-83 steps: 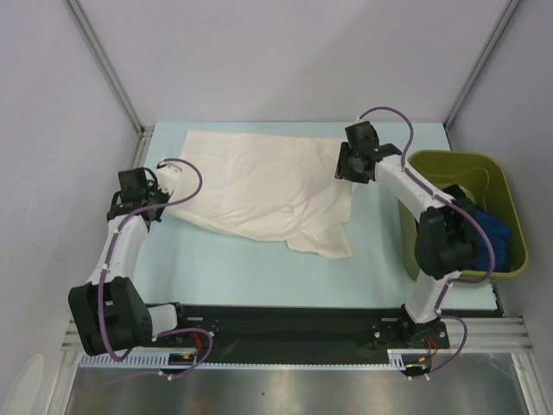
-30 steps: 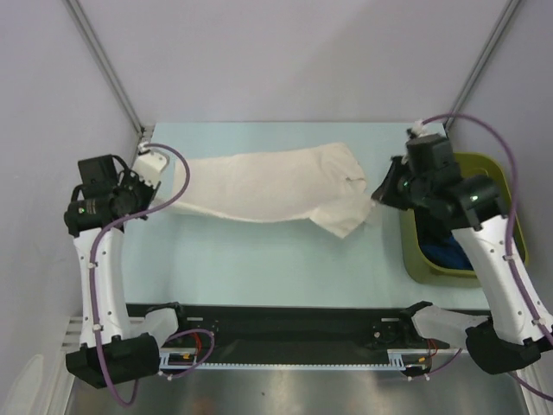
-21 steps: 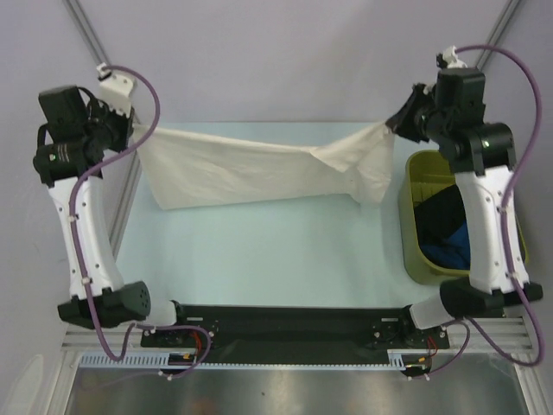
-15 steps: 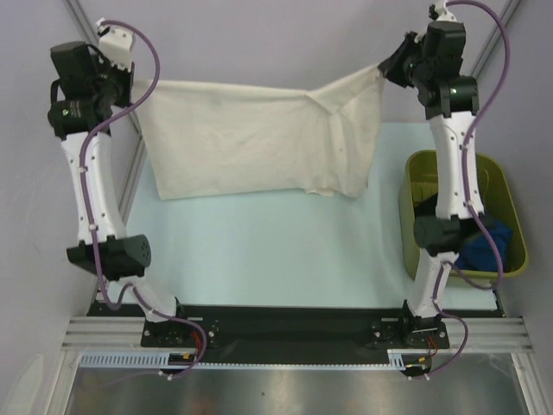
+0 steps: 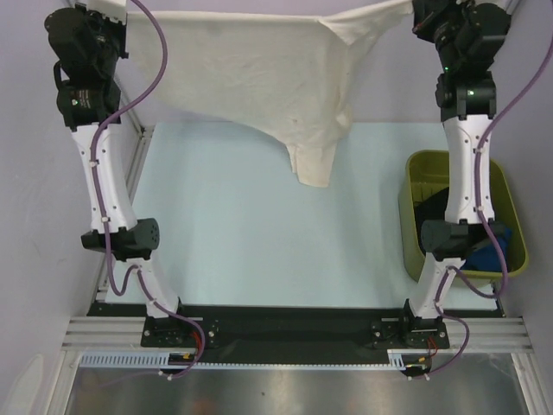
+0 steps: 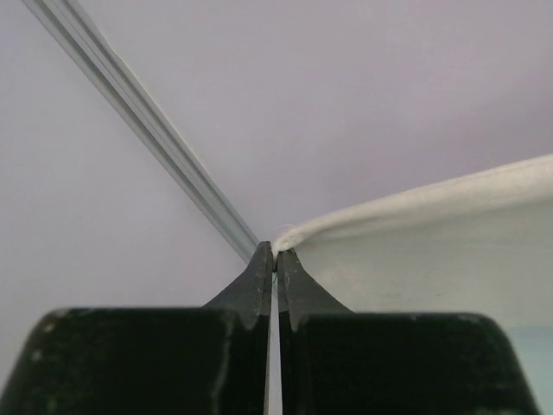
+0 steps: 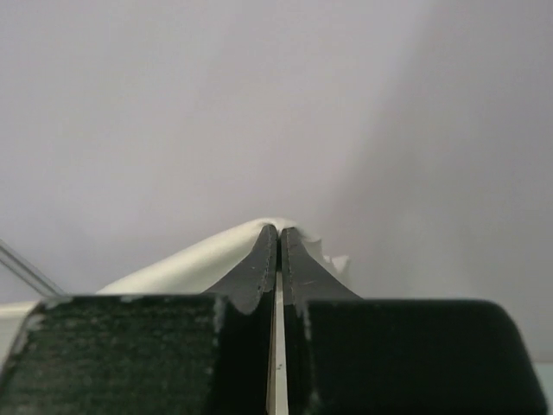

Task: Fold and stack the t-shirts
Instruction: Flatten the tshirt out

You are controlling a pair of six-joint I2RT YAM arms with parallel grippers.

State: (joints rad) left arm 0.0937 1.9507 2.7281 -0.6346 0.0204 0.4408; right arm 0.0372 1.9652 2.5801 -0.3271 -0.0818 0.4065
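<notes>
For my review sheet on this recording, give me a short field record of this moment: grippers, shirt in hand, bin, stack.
left gripper: shut, pinching one edge of the cream cloth t-shirt
right gripper: shut on the opposite end of that shirt
shirt state: raised high, spread between both grippers, unfolded, one part drooping lowest over the pale blue table
olive-green plastic bin: on the table's right side, holding black cloth and bright blue cloth
folded stack: none visible

Matt cream cloth t-shirt (image 5: 259, 69), smooth olive plastic bin (image 5: 407, 226), smooth matt table (image 5: 259, 242), brushed metal plate (image 5: 302, 393)
</notes>
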